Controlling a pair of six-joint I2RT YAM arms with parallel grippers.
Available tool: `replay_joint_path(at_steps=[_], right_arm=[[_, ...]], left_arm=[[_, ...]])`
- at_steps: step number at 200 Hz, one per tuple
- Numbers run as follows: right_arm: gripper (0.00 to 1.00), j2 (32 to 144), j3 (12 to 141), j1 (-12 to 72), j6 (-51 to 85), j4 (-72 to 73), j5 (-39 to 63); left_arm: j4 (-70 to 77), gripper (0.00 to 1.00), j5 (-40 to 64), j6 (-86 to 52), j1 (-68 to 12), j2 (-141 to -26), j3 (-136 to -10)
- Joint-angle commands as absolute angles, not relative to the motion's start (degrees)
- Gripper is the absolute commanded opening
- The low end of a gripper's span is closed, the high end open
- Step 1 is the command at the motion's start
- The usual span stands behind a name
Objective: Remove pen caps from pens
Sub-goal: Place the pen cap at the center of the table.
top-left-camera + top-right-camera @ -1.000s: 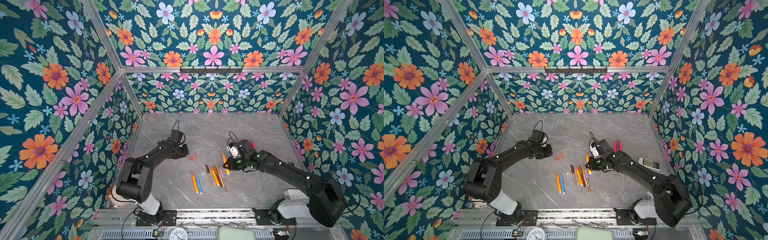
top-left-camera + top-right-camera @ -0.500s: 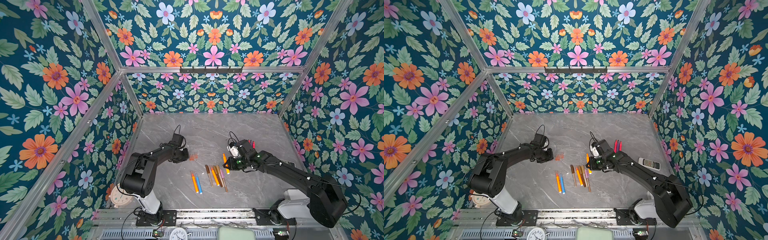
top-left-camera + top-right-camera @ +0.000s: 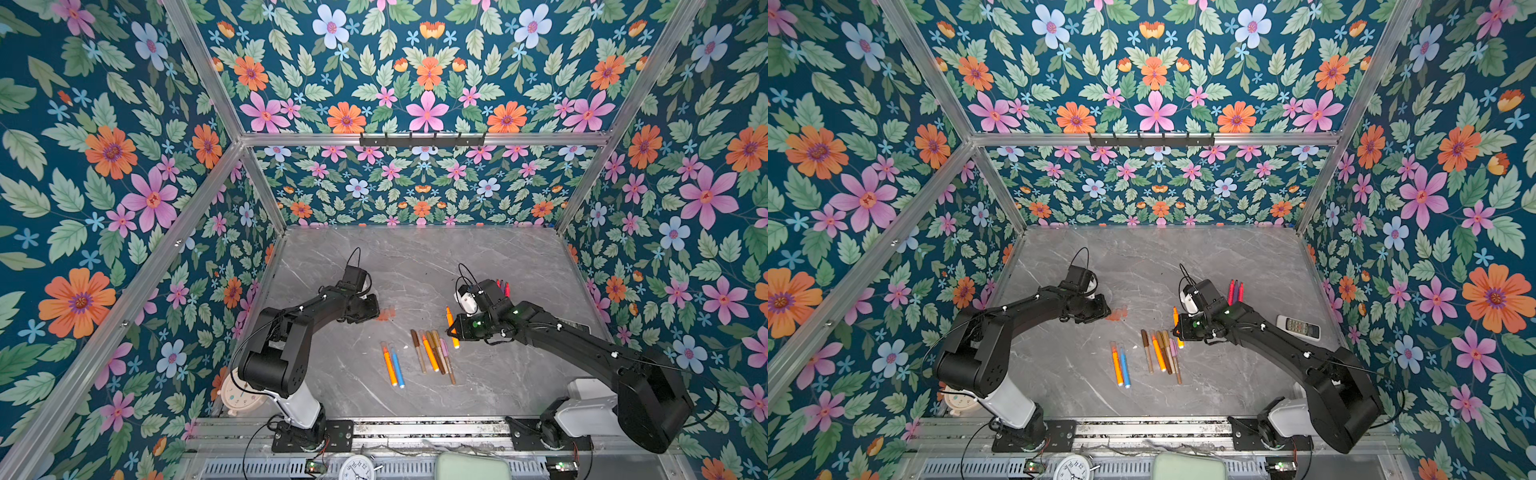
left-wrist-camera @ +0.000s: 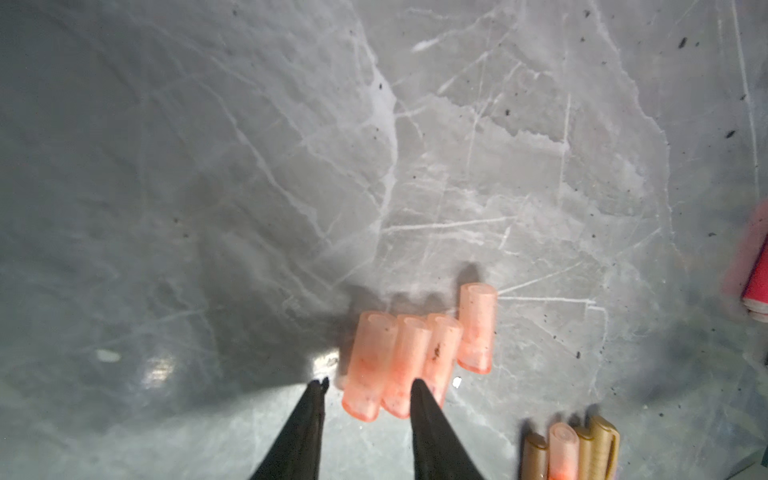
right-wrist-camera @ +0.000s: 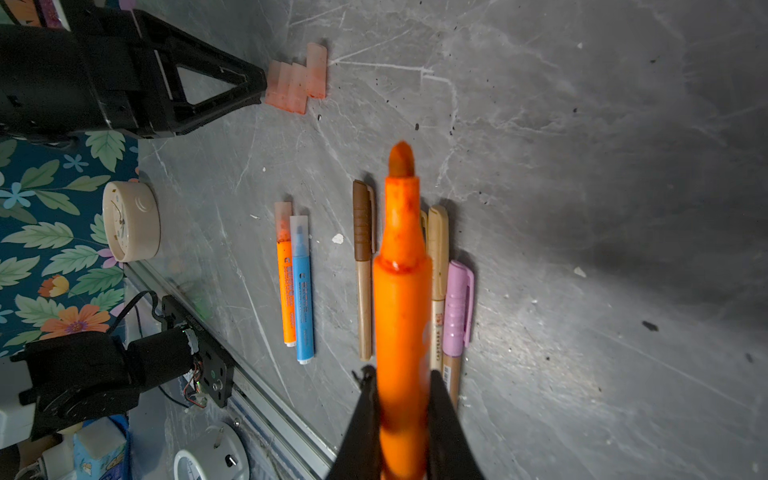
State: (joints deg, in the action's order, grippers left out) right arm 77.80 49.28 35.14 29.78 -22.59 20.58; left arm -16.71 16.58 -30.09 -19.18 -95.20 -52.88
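The left gripper point(image 4: 369, 388) is standing partly open, low over the grey table point(image 4: 249, 166). Its two black fingers are parted and are gripping nothing. Four translucent orange-red pen caps point(image 4: 401, 357) are lying on the table between and just ahead of them. Three are side by side and touching, and the fourth is just beside them, set a little further out. One fingertip point(image 4: 419, 392) is covering the end of the third cap; if it is really touching it, I cannot tell. The other fingertip is apart from the caps.

The right gripper point(image 5: 403, 395) is clamping the barrel of an orange pen point(image 5: 401, 299) between its closed fingers. This pen is carrying no cap: its felt tip is bare and pointing away from the gripper. It is hanging above the other pens point(image 5: 302, 291), which are lying on the table with their caps on.
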Motion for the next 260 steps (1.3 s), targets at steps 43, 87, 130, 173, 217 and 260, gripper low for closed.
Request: replay_joint_path(at_steps=[43, 87, 130, 173, 217, 260], right_arm=[[0.00, 77.9, 49.6, 35.2, 29.4, -22.2, 20.5], [0.00, 77.9, 49.5, 35.1, 29.3, -22.2, 20.7], [0.00, 77.7, 49.4, 35.2, 29.3, -22.4, 20.6], [0.00, 77.1, 49.1, 35.2, 29.3, -22.8, 20.0], [0.00, 77.1, 49.5, 35.1, 29.1, -23.3, 19.6], [0.00, 75.9, 50.8, 27.9, 27.8, -28.6, 19.5]], left_arm=[[-18.5, 0.00, 11.7, -30.0, -19.1, -94.4, -53.1], [-18.0, 0.00, 11.6, -29.8, -19.0, -95.9, -53.1], [-15.9, 0.04, 13.9, -29.8, -19.0, -98.1, -53.3], [-14.9, 0.16, 15.7, -29.9, -19.0, -98.3, -53.0], [-14.0, 0.21, 17.3, -30.1, -19.0, -98.0, -52.0], [-14.6, 0.20, 17.0, -29.8, -19.0, -96.2, -51.5]])
